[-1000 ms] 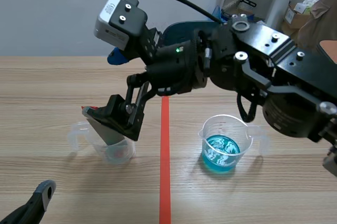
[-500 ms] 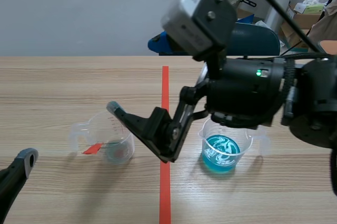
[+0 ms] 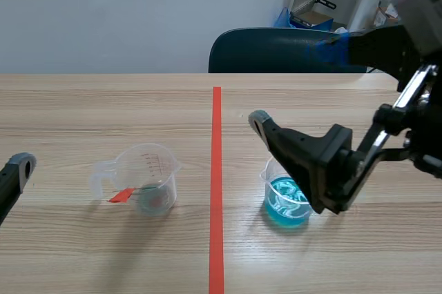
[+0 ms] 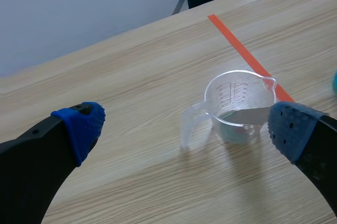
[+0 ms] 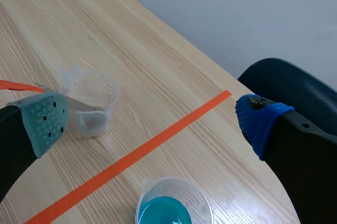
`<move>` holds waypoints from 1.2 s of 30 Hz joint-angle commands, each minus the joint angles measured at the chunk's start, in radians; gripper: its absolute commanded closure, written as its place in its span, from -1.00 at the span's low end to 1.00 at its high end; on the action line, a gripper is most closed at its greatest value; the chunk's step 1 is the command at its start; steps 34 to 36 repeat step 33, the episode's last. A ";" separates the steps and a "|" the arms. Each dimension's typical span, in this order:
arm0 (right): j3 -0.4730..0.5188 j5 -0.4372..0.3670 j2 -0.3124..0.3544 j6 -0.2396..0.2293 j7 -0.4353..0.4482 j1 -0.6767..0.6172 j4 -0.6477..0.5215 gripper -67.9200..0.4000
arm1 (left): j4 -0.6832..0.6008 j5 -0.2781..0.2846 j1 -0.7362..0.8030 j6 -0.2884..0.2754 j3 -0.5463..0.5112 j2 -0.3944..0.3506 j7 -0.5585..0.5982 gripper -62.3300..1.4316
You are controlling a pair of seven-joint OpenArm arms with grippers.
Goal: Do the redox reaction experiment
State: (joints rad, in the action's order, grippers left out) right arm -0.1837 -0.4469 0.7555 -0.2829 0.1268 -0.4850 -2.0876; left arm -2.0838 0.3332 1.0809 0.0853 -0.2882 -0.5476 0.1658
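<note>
Right tool (image 5: pixel 152 124) wide open (holding nothing), blue-liquid cup (image 5: pixel 174 211) just under it, clear cup (image 5: pixel 89 103) beyond

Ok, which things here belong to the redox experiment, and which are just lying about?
Part of the job:
clear beaker
red-tipped strip resting in it
beaker of blue liquid

Just lying about:
dark chair
clutter behind it
</note>
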 commanded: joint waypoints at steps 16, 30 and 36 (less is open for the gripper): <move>0.198 -0.005 -0.122 -0.024 -0.080 -0.186 -0.079 -0.98 | -0.039 -0.047 -0.087 -0.014 -0.023 0.037 -0.043 -1.00; 0.198 -0.006 -0.122 -0.024 -0.079 -0.185 -0.079 -0.98 | -0.038 -0.047 -0.090 -0.013 -0.023 0.037 -0.043 -1.00; 0.198 -0.006 -0.122 -0.024 -0.080 -0.185 -0.079 -0.98 | -0.038 -0.046 -0.090 -0.013 -0.023 0.037 -0.043 -1.00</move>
